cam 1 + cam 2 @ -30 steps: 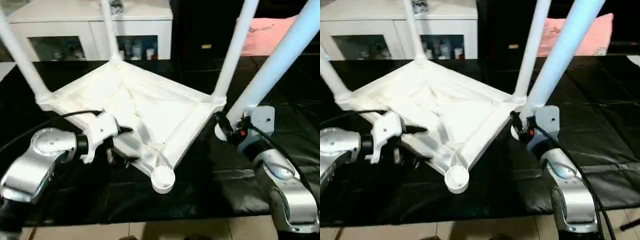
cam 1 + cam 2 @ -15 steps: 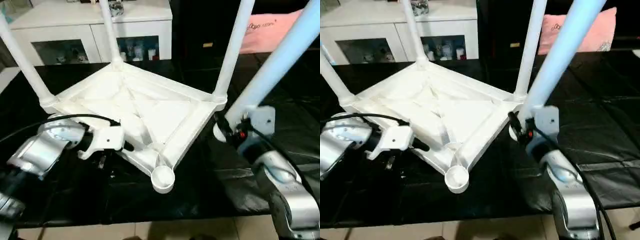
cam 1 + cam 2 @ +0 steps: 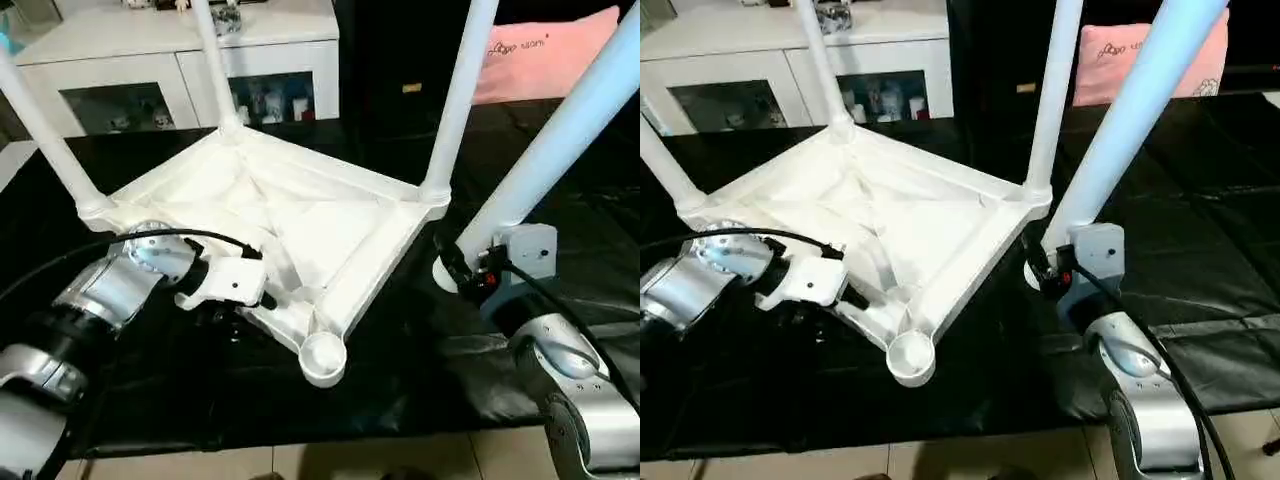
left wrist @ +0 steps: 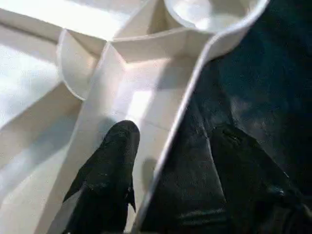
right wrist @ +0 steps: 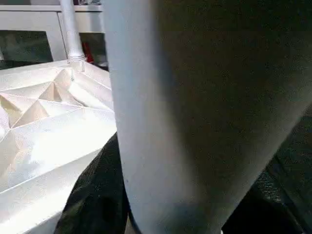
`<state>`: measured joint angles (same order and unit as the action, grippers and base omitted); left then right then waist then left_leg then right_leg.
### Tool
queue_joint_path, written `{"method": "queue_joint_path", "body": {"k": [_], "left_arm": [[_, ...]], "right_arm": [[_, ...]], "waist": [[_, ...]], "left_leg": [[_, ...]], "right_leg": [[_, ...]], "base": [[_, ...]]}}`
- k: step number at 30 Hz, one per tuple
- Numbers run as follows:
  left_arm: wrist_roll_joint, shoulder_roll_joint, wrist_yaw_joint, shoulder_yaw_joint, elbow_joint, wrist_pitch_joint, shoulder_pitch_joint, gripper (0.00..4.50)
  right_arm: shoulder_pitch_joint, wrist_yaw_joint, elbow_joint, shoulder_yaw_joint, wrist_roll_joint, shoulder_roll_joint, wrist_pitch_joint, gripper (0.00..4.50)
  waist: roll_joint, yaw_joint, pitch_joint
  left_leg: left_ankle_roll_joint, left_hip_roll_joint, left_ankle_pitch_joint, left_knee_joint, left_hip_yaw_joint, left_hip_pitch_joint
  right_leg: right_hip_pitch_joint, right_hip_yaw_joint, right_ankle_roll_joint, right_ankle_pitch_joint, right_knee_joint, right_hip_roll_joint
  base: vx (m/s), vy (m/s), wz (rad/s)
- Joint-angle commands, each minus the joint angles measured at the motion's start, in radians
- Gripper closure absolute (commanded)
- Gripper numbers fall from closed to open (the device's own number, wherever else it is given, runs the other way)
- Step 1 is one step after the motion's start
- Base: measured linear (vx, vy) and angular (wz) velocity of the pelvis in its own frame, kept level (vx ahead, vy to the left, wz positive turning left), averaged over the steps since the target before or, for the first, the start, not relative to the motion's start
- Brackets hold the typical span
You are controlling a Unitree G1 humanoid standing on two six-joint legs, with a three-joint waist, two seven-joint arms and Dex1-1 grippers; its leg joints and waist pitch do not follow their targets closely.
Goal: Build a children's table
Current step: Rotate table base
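Tabletop (image 3: 300,215) inverted on black table (image 3: 400,380), three legs (image 3: 455,95) seated upright, near socket (image 3: 322,355) empty. Left gripper (image 4: 170,161) straddling the near rim, jaws partly open, probably to steady it. Right gripper (image 3: 450,270) clamped on fourth leg (image 3: 560,130), slanted beside the tabletop, ready for insertion. Cabinet (image 3: 150,70) and pink cushion (image 3: 545,65) behind, clear of the work.

White tabletop (image 3: 300,215) upside down, 3 legs (image 3: 455,100) up.
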<state>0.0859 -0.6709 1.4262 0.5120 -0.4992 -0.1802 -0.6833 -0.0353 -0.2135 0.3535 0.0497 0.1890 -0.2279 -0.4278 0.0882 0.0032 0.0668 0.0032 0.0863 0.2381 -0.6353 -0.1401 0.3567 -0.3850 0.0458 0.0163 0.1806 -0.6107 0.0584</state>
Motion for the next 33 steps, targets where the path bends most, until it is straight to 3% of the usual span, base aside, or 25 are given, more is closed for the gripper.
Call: {"method": "queue_joint_path", "body": {"k": [1,3,21,33], "left_arm": [[0.025,0.005,0.014,0.016,-0.031,-0.028,-0.023,2.13],[0.042,0.024,0.011,0.022,-0.063,-0.055,-0.038,2.37],[0.145,0.093,0.004,0.079,-0.191,-0.176,-0.105,3.86],[0.124,0.124,0.033,0.039,-0.213,0.033,-0.093,4.49]], "right_arm": [[0.002,0.001,0.039,0.0,0.001,-0.001,-0.007,2.58],[0.003,-0.001,0.035,-0.003,-0.001,-0.001,-0.002,2.58],[0.003,-0.004,0.022,-0.014,-0.011,-0.001,0.013,2.58],[-0.012,-0.012,-0.007,-0.008,-0.013,-0.006,0.029,2.58]], "waist": [[0.003,0.001,-0.062],[0.006,0.001,-0.061],[0.005,0.001,-0.063],[-0.007,-0.003,-0.062]], "left_leg": [[-0.024,0.13,0.25,0.105,0.058,-0.001],[-0.027,0.129,0.255,0.104,0.058,-0.001],[-0.021,0.133,0.243,0.104,0.058,0.0],[0.006,0.131,0.204,0.1,0.053,0.003]], "right_leg": [[0.049,-0.071,0.264,0.196,0.067,0.118],[0.051,-0.072,0.261,0.207,0.068,0.121],[0.054,-0.072,0.275,0.17,0.068,0.124],[0.057,-0.073,0.278,0.2,0.072,0.127]], "base": [[0.0,0.0,0.0],[0.0,0.0,0.0],[0.0,0.0,0.0],[0.0,0.0,0.0]]}}
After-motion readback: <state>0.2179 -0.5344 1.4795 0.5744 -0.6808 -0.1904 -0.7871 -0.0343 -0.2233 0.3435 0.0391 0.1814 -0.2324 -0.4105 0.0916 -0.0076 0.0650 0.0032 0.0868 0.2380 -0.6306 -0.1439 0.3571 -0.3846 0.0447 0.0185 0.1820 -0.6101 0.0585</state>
